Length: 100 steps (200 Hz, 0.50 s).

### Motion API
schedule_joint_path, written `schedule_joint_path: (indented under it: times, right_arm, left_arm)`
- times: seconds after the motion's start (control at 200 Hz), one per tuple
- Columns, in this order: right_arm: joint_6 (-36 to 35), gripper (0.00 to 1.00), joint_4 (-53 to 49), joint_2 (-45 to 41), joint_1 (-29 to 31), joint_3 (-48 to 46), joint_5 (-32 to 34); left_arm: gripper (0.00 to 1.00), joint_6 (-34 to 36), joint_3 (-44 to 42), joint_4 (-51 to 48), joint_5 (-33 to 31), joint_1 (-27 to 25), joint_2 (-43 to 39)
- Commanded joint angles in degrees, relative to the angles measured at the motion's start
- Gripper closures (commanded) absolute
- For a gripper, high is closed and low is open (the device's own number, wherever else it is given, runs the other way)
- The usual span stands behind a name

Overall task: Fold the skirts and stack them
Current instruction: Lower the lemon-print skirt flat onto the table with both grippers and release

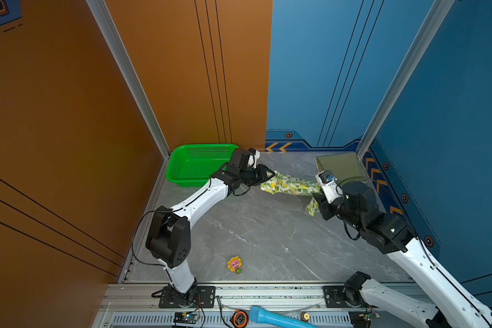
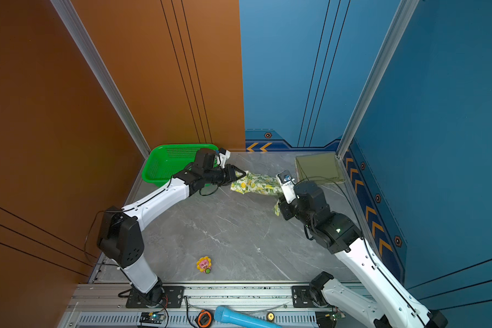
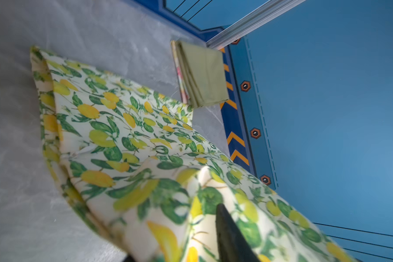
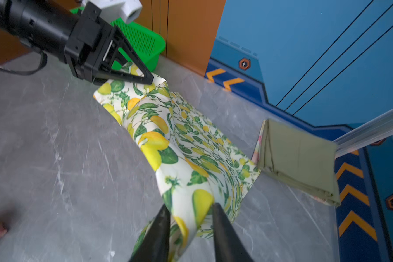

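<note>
The lemon-print skirt (image 1: pixel 290 186) (image 2: pixel 256 184) hangs stretched between my two grippers, sagging low over the grey table. My left gripper (image 1: pixel 269 173) (image 4: pixel 151 79) is at its far-left corner. In the left wrist view the skirt (image 3: pixel 123 136) drapes over the jaws, which stand apart, and only one finger (image 3: pixel 227 226) shows. My right gripper (image 4: pixel 190 208) (image 1: pixel 320 196) has its fingers apart with the skirt's other end (image 4: pixel 179 140) bunched between them. The folded olive skirt (image 1: pixel 340 166) (image 4: pixel 300 158) lies in the back right corner. A pink-flowered skirt's edge (image 3: pixel 179 74) peeks out from under it.
A green mesh basket (image 1: pixel 193 164) stands at the back left, just behind my left arm. A small yellow and pink flower toy (image 1: pixel 234 264) lies near the table's front edge. A blue cylinder (image 1: pixel 276 316) and a tape measure (image 1: pixel 240 318) rest on the front rail.
</note>
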Motion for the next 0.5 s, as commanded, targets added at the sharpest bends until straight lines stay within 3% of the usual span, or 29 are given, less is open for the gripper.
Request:
schedule_joint_path:
  times: [0.0, 0.085, 0.24, 0.496]
  right_arm:
    - [10.21, 0.12, -2.48, -3.08, 5.21, -5.5, 3.54]
    - [13.06, 0.03, -3.78, -4.08, 7.85, -6.08, 1.54]
    - [16.79, 0.03, -4.92, -2.54, 7.45, -5.13, 0.22]
    - [28.05, 0.08, -1.93, 5.6, -6.85, -8.23, -5.31]
  left_arm:
    - [0.29, 1.32, -6.73, 3.76, 1.79, 1.57, -4.67]
    - [0.17, 4.09, -7.61, -1.11, -0.17, 2.31, -7.36]
    - [0.15, 5.71, -5.02, -8.49, -2.02, 3.94, -8.1]
    - [0.15, 10.5, -0.56, -17.98, -5.36, 2.98, -6.4]
